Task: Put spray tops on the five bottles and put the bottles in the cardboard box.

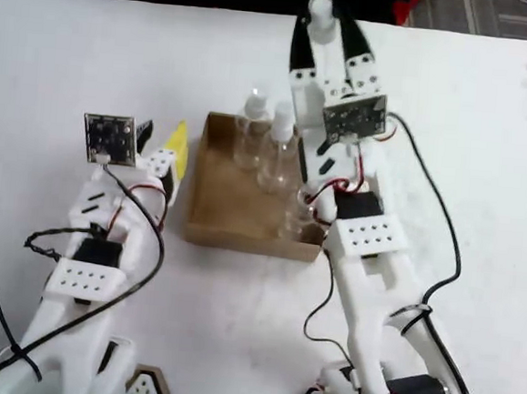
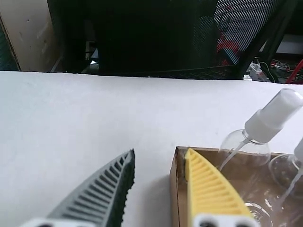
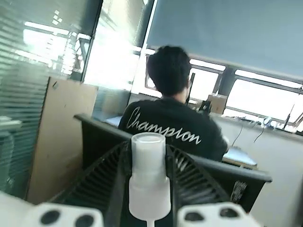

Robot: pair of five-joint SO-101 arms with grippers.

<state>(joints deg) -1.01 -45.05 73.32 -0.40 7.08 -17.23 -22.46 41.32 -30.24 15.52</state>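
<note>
Spray top point(image 1: 321, 10) pinched at the table's 12 o'clock, past the cardboard box point(image 1: 222, 207).

Clamped upright between the black fingers of the right gripper point(image 1: 325, 24). Inside the box toward 1 o'clock, two capped bottles point(image 1: 251, 123) side by side; toward 5 o'clock, a third bottle point(image 1: 296, 218) partly hidden by the arm. At the box's 9 o'clock, left gripper point(image 1: 161, 139) spread apart, yellow finger over the wall, grey finger outside.
</note>
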